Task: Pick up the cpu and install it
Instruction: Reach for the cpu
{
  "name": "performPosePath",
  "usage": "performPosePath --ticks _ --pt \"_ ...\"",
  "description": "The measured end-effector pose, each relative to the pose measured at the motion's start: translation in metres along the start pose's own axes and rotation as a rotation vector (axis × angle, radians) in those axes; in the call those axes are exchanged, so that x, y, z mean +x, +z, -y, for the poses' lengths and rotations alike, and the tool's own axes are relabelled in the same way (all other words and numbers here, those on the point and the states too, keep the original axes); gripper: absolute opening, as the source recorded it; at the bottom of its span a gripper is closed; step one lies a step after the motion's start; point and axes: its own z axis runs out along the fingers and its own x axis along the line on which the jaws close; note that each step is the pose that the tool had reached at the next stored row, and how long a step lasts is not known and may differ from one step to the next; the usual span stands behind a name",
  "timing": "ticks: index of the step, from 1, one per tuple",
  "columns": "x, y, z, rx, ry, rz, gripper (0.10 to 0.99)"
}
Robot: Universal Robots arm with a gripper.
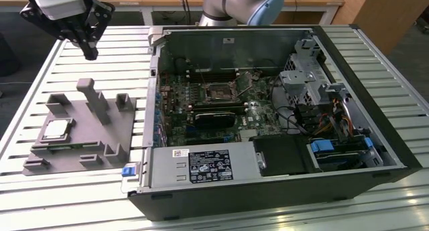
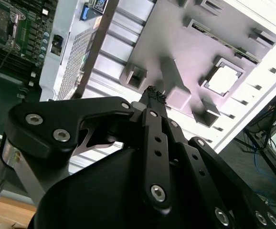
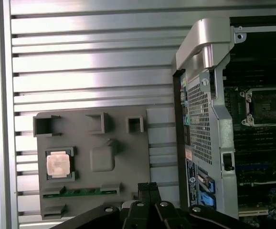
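The cpu [image 1: 57,129], a small square chip with a silvery top, lies flat in a square recess of the grey plastic tray [image 1: 87,136] at the exterior view's left. Both wrist views show the cpu [image 3: 59,163] [image 2: 222,78] in its recess. My gripper [image 1: 90,53] hangs high above the table behind the tray, fingertips together and holding nothing. The gripper [image 3: 147,186] [image 2: 153,95] is well apart from the chip. The dark cpu socket [image 1: 220,92] with its metal frame sits on the motherboard inside the open computer case [image 1: 348,55].
Upright posts [image 1: 94,98] rise from the tray beside the cpu. A long black card [image 1: 216,119] lies below the socket. A power supply [image 1: 201,165], cables and drive cages [image 1: 305,75] crowd the case. The slatted metal table [image 1: 100,65] surrounds everything.
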Motion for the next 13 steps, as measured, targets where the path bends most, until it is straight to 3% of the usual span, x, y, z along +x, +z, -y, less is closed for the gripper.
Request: performPosePath --ticks 13 --pt "0.0244 -0.0004 0.0017 0.000 0.000 0.0000 0.106"
